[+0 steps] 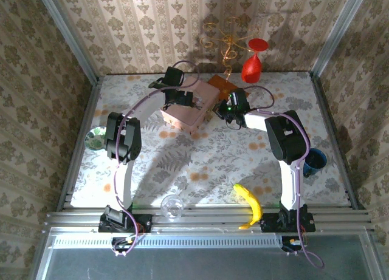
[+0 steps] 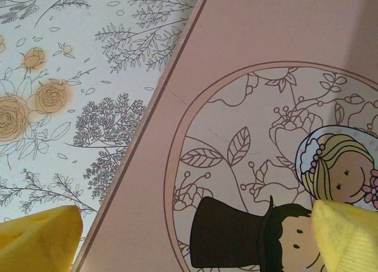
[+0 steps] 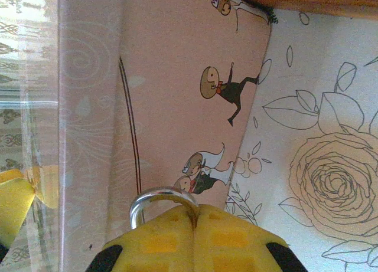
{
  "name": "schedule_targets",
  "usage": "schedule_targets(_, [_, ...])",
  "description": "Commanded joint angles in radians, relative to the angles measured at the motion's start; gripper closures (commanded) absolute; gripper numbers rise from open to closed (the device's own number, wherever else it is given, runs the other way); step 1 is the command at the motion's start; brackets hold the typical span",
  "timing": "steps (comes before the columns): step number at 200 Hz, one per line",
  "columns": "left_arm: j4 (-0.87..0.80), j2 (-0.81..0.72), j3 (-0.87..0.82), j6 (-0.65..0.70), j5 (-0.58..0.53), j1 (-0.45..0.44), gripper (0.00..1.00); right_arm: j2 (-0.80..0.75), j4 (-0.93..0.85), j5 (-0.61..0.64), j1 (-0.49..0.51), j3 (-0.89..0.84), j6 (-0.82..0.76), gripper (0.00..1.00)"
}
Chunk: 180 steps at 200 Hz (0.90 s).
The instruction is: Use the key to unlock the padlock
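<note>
End effector, left, top external view: the left end effector [image 1: 176, 96] is over the far-left part of the pink box [image 1: 189, 115]; its finger spread is too small to judge from here.
End effector, right, top external view: the right end effector [image 1: 226, 112] is low on the floral worktop [image 1: 200, 161], just beside the box's right edge.
Box, top external view: it lies toward the back of the worktop, between the two arms.
Other things, top external view: a banana [image 1: 249, 205] and a clear glass [image 1: 172, 205] lie near the front edge. A blue cup [image 1: 315, 161] is at the right edge. A red goblet [image 1: 252, 64] and an orange board [image 1: 220, 85] are at the back, behind the box.

End effector, left wrist view: the jaws are spread wide and grip nothing. One yellow pad [image 2: 41, 239] is at lower left over the worktop, the other at lower right over the box lid.
Box, left wrist view: the lid's long edge runs diagonally between the pads. The lid is printed with a ring of leaves and a cartoon bride and groom in a top hat.

End effector, right wrist view: the yellow pads are pressed together and hold the padlock [image 3: 165, 191].
Padlock, right wrist view: its thin pale shackle arches out past the pad tips, and its body is hidden behind the pads. It is just beside the box's pink side wall, which is printed with small cartoon figures.
Surroundings, right wrist view: worktop with a rose pattern lies to the right, and the orange board's edge is in the top corner.
</note>
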Motion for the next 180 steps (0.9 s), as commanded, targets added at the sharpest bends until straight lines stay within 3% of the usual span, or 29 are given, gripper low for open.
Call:
schedule_targets(1, [-0.097, 0.008, -0.036, 0.020, -0.039, 0.023, 0.00, -0.030, -0.031, 0.099, -0.027, 0.002, 0.008, 1.00])
schedule_targets(48, [-0.097, 0.008, -0.039, 0.024, -0.043, 0.023, 0.00, -0.111, -0.082, 0.183, -0.046, -0.054, -0.041, 1.00])
schedule_targets(104, [-0.094, 0.006, -0.050, 0.024, -0.046, 0.026, 0.00, -0.154, -0.080, 0.187, -0.072, -0.137, -0.021, 1.00])
schedule_targets(136, [-0.088, -0.001, -0.062, 0.025, -0.044, 0.026, 0.00, -0.287, -0.151, 0.242, -0.072, -0.243, -0.087, 1.00])
schedule_targets(180, [-0.071, -0.032, -0.082, 0.019, -0.036, 0.027, 0.00, -0.497, -0.383, 0.322, -0.072, -0.336, -0.211, 1.00])
